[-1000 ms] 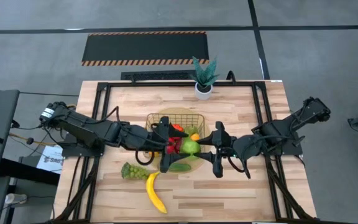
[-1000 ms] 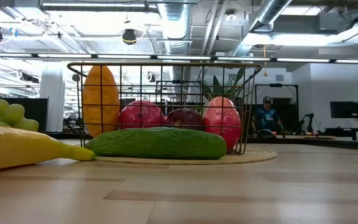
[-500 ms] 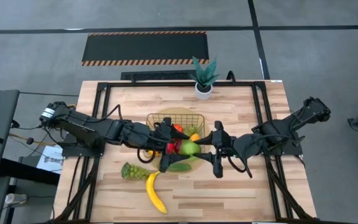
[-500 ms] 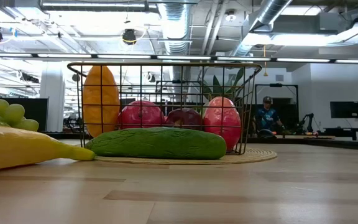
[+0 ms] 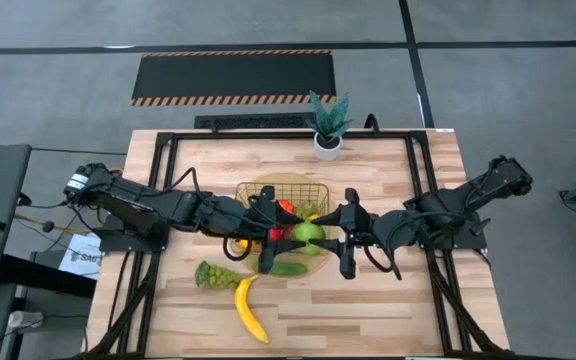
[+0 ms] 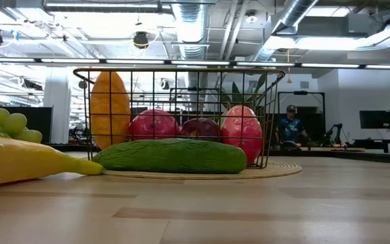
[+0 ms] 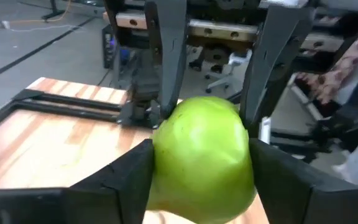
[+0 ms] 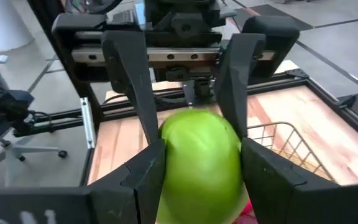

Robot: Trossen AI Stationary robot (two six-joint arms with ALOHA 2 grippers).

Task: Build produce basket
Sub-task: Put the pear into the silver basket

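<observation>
Green pear (image 5: 307, 234), smooth and glossy, long axis unclear to us, hangs over the basket (image 5: 313, 193), pinched by left gripper (image 5: 286, 236) and right gripper (image 5: 330, 238).

Potted green plant (image 5: 328, 124) in white pot, at far edge of wooden table (image 5: 388, 310). Round tan mat (image 6: 276, 170) on tabletop. Black floor mat (image 5: 234, 76) with striped edging beyond table. Person (image 6: 290, 126) seated in room behind.
</observation>
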